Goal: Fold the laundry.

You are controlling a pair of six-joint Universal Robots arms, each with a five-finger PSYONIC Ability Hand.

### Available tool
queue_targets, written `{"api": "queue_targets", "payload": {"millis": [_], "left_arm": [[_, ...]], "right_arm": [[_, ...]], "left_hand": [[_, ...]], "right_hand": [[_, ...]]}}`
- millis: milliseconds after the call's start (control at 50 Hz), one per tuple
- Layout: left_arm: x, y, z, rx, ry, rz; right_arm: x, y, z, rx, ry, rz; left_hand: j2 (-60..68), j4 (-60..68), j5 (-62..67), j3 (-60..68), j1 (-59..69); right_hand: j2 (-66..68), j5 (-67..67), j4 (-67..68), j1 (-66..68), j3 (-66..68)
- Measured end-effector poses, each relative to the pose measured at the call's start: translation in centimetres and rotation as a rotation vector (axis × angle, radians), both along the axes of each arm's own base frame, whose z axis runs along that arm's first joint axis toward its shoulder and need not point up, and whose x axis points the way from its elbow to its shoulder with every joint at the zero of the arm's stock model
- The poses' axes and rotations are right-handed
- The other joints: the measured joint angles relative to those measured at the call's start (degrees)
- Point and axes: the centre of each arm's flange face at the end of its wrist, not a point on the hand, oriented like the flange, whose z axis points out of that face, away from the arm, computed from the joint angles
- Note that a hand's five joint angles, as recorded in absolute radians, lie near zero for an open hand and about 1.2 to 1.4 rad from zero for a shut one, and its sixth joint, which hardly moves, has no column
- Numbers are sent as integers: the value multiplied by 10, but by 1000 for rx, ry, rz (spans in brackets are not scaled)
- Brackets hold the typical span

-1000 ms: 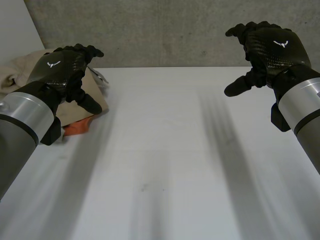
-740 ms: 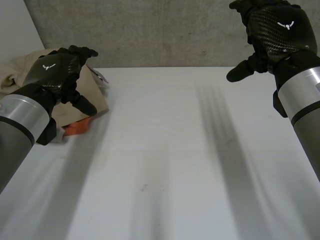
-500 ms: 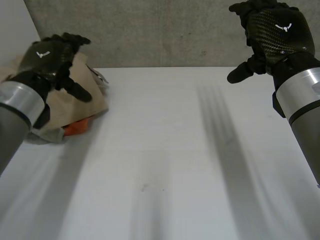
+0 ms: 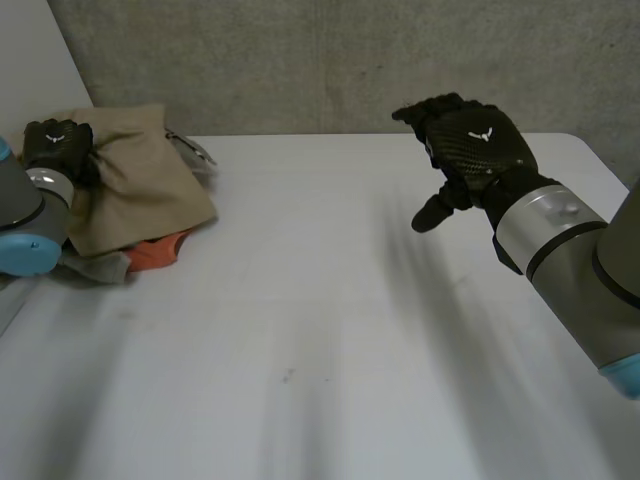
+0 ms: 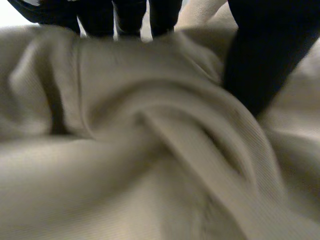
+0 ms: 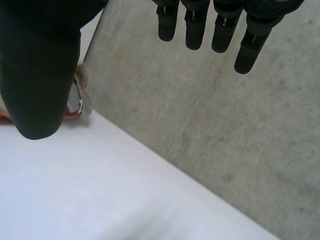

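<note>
A pile of laundry lies at the table's far left corner, with a beige cloth (image 4: 145,185) on top and an orange garment (image 4: 155,253) poking out beneath it. My left hand (image 4: 58,140) is at the beige cloth's left edge. In the left wrist view its fingers sink into a fold of the beige cloth (image 5: 150,150) and its thumb (image 5: 260,60) presses from the other side, with a ridge of cloth bunched between them. My right hand (image 4: 470,150) hovers over the table's back right, open, fingers (image 6: 200,25) straight, holding nothing.
The white table (image 4: 330,330) stretches bare from the pile to the front edge. A concrete wall (image 4: 330,60) rises behind its far edge, and a white panel (image 4: 30,60) stands at the far left. A grey scrap (image 4: 95,268) lies under the pile's near edge.
My left hand moved back and left onto the beige cloth and closed its fingers into it. My right hand rose, then came down and left toward the table's middle, staying open.
</note>
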Motion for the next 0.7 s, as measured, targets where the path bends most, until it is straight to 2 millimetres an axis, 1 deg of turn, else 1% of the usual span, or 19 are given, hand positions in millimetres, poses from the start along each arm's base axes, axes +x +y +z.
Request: {"api": "queue_targets", "payload": {"millis": [20, 80, 200, 240, 260, 280, 300, 320, 380, 420, 460, 500, 540, 580, 600, 640, 660, 680, 700], "left_arm": [[0, 0, 2, -5, -4, 2], [-3, 3, 21, -38, 4, 4], [-26, 34, 94, -183, 93, -51], [-41, 56, 128, -252, 145, -113], [-53, 73, 150, -293, 179, -164], [-62, 86, 162, -315, 201, -202], [-66, 91, 166, -322, 209, -218], [-76, 108, 179, -343, 235, -268], [-104, 150, 200, -358, 292, -396], [-114, 165, 203, -351, 311, -443], [-134, 193, 199, -311, 342, -529], [-150, 213, 187, -251, 356, -588], [-160, 224, 173, -199, 359, -620], [-179, 246, 134, -62, 344, -673], [-182, 249, 128, -41, 340, -679], [-192, 263, 93, 68, 308, -701], [-196, 270, 72, 135, 280, -708], [-199, 275, 58, 176, 258, -711], [-200, 280, 41, 229, 225, -711]], "right_arm": [[-1, -3, -3, 14, 9, -4], [-5, -8, -5, 31, 22, -18], [-12, -18, -2, 27, 28, -50], [-14, -20, 1, 17, 26, -61], [-16, -22, 3, 10, 24, -67], [-17, -23, 5, 6, 23, -71], [-17, -23, 6, 4, 22, -72], [-18, -24, 7, -1, 20, -76], [-22, -27, 12, -15, 14, -89], [-24, -28, 14, -21, 12, -95], [-28, -31, 17, -29, 8, -107], [-31, -34, 19, -35, 6, -119], [-33, -35, 19, -37, 5, -124], [-37, -40, 19, -41, 5, -137], [-38, -40, 19, -41, 5, -138], [-40, -44, 17, -41, 8, -145], [-41, -46, 16, -39, 11, -146], [-41, -47, 14, -37, 17, -148], [-42, -49, 12, -35, 25, -148]], "left_hand": [[158, 167, 136, 146, 81], [173, 190, 139, 163, 91], [175, 198, 148, 167, 108], [181, 207, 176, 186, 126], [188, 210, 187, 193, 136], [190, 211, 191, 194, 142], [190, 211, 191, 194, 142], [191, 211, 195, 195, 147], [192, 211, 199, 195, 150], [192, 211, 201, 195, 150], [192, 211, 201, 195, 150], [192, 211, 201, 197, 151], [192, 211, 201, 197, 151], [180, 201, 196, 187, 147], [152, 174, 177, 162, 130], [45, 70, 82, 60, 26], [45, 70, 82, 60, 26], [-138, -113, -101, -132, -173], [-242, -221, -208, -237, -281]], "right_hand": [[0, 0, 0, 0, 0], [0, 0, 0, 0, 0], [0, 0, 0, 0, 0], [0, 0, 0, 0, 0], [0, 0, 0, 0, 0], [0, 0, 0, 0, 0], [0, 0, 0, 0, 0], [0, 0, 0, 0, 0], [0, 0, 0, 0, 0], [0, 0, 0, 0, 0], [0, 0, 0, 0, 0], [0, 0, 0, 0, 0], [0, 0, 0, 0, 0], [0, 0, 0, 0, 0], [0, 0, 0, 0, 0], [0, 0, 0, 0, 0], [0, 0, 0, 0, 0], [0, 0, 0, 0, 0], [0, 0, 0, 0, 0]]}}
